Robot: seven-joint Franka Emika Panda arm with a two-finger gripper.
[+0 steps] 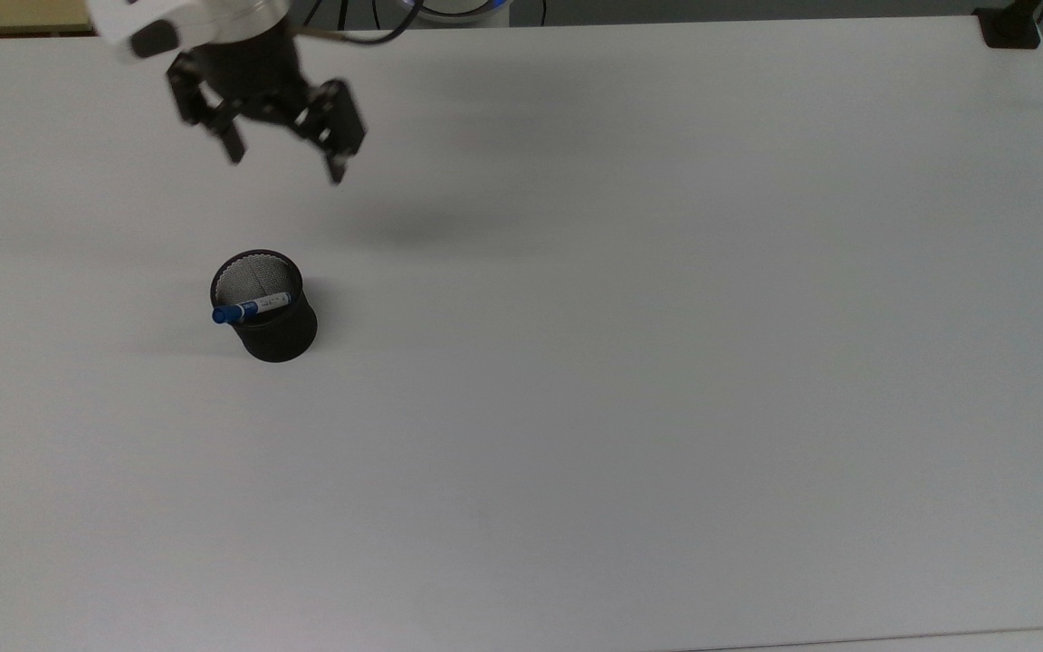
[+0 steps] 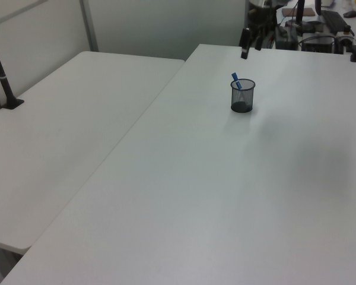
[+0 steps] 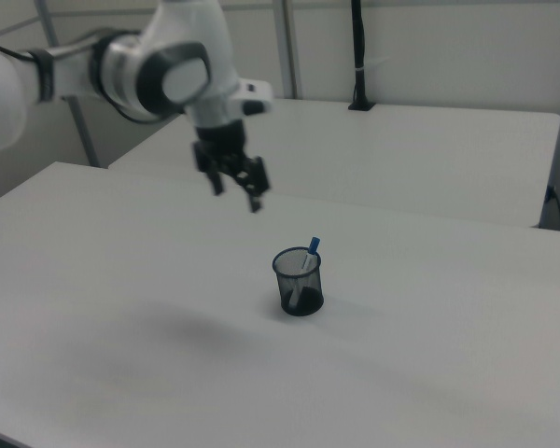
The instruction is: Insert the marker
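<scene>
Now, notes on the retreat. The marker (image 1: pixel 251 308) stands inside the black mesh cup (image 1: pixel 272 328), leaning against the rim, blue cap up and poking just above the edge; in the right view the cap (image 3: pixel 314 245) tilts toward the right view's right. My pincer (image 1: pixel 284 154) hangs well apart from the cup and above the white table (image 1: pixel 666 362), fingers (image 1: pixel 337 168) spread apart, holding nothing.

Judgement: insertion looks done, so the step in hand is clearing away. To do it well I'd go up and away from the cup, never low across it, since the cap sticks up past the rim and a passing finger could catch it and tip the lot.

Materials. The cup is fine wire mesh, cylindrical and see-through enough to show the barrel inside in the left view (image 2: pixel 242 95). It probably weighs little and would slide or topple on that smooth matte tabletop at a light knock. The marker is a slim, smooth, white plastic barrel with a printed label. It rests on a slant rather than upright, so a jolt to the table could roll it round the rim.
</scene>
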